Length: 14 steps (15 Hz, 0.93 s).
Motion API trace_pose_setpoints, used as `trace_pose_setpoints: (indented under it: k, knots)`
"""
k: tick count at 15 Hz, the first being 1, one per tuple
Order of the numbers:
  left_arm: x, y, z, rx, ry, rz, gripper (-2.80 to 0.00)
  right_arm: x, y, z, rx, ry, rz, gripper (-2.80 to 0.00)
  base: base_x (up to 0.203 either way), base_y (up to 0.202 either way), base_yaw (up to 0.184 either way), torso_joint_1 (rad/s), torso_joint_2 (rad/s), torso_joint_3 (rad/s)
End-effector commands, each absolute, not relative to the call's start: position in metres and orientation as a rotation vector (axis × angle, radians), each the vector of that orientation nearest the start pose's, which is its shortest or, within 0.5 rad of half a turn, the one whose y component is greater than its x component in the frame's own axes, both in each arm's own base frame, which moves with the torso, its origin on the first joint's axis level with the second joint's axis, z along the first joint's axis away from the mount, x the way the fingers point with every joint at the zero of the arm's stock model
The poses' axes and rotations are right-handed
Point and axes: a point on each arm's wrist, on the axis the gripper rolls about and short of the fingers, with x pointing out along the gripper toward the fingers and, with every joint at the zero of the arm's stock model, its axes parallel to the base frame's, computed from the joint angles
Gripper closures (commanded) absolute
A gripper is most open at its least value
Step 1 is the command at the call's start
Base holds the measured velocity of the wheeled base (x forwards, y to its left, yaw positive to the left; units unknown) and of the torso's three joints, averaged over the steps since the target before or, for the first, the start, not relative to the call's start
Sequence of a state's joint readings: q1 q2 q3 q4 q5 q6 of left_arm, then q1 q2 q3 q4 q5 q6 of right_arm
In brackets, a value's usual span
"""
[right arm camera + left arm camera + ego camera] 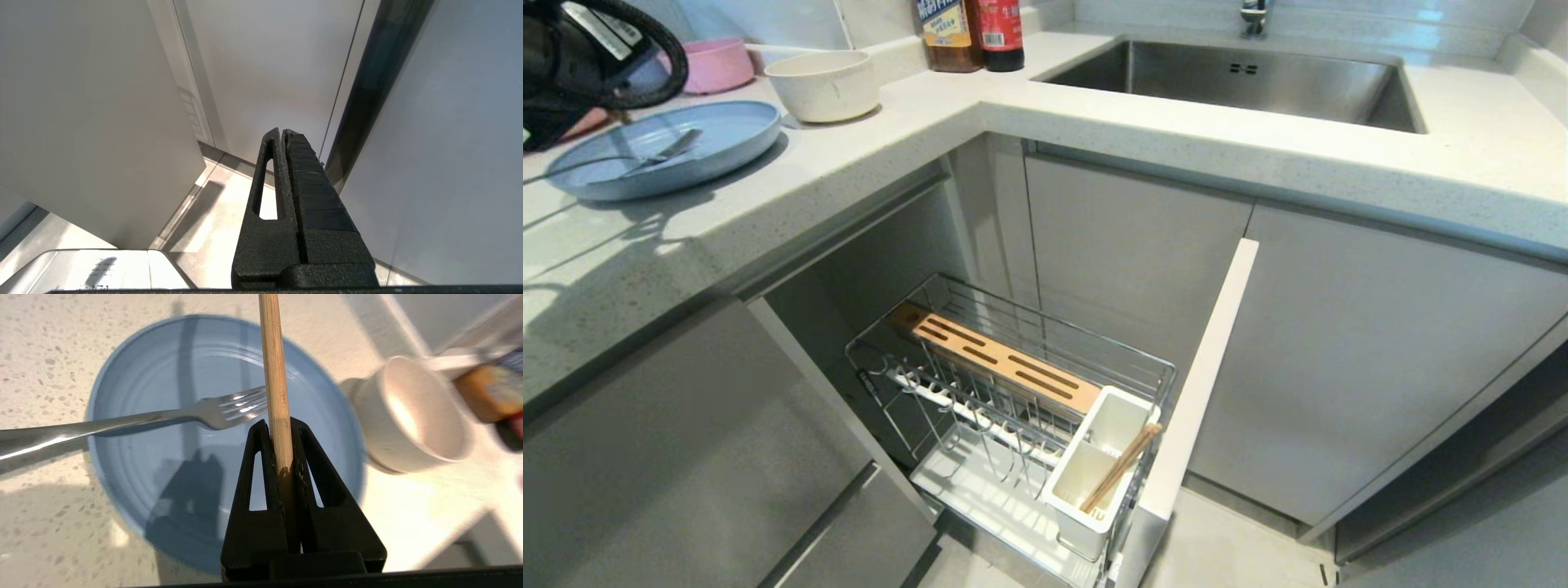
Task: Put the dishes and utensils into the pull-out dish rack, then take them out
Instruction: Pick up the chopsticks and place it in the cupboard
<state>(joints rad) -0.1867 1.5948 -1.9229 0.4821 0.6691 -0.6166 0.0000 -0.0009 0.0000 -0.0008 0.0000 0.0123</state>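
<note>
My left gripper is shut on a light-wood chopstick and hangs above the light-blue plate. A silver fork lies across that plate. The off-white bowl stands just beside the plate. In the head view the left arm sits over the counter's left end, above the plate and near the bowl. The pull-out dish rack is drawn out below. A pair of chopsticks leans in its white utensil holder. My right gripper is shut and empty, pointing at the floor.
A pink bowl and two bottles stand at the back of the counter. The steel sink is on the right. The rack's pale front panel juts out from the cabinets, and its wooden strip runs along the basket.
</note>
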Motion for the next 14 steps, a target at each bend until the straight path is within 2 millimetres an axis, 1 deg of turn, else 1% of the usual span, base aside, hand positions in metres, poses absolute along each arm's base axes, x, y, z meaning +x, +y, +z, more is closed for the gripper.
trace_pose_setpoints:
  k: [1, 3, 4, 8, 10, 11, 13, 14]
  knots:
    - [0.215, -0.034, 0.427, -0.572, -0.05, 0.438, 0.0, -0.023, 0.0, 0.075, 0.012, 0.0, 0.0, 0.0, 0.0, 0.0, 0.0, 0.0, 0.0, 0.0]
    - [0.19, -0.043, 0.436, -0.6, -0.046, 0.293, 0.0, -0.023, 0.0, 0.075, 0.012, 0.001, 0.0, 0.0, 0.0, 0.0, 0.0, 0.0, 0.0, 0.0]
    - [0.179, -0.049, 0.437, -0.606, -0.032, 0.219, 0.0, -0.023, 0.0, 0.075, 0.012, 0.001, 0.0, 0.0, 0.0, 0.0, 0.0, 0.0, 0.0, 0.0]
    - [0.142, -0.083, 0.432, -0.599, 0.063, -0.073, 0.0, -0.023, 0.0, 0.075, 0.012, 0.0, 0.0, 0.0, 0.0, 0.0, 0.0, 0.0, 0.0, 0.0]
    - [0.118, -0.099, 0.428, -0.587, 0.122, -0.247, 0.0, -0.023, 0.0, 0.075, 0.012, 0.0, 0.0, 0.0, 0.0, 0.0, 0.0, 0.0, 0.0, 0.0]
    - [0.11, -0.103, 0.426, -0.579, 0.148, -0.308, 0.0, -0.023, 0.0, 0.075, 0.012, 0.0, 0.0, 0.0, 0.0, 0.0, 0.0, 0.0, 0.0, 0.0]
    - [0.099, -0.111, 0.416, -0.539, 0.227, -0.416, 0.0, -0.023, 0.0, 0.075, 0.012, 0.0, 0.0, 0.0, 0.0, 0.0, 0.0, 0.0, 0.0, 0.0]
    - [0.095, -0.114, 0.407, -0.491, 0.3, -0.443, 0.0, -0.023, 0.0, 0.075, 0.012, 0.0, 0.0, 0.0, 0.0, 0.0, 0.0, 0.0, 0.0, 0.0]
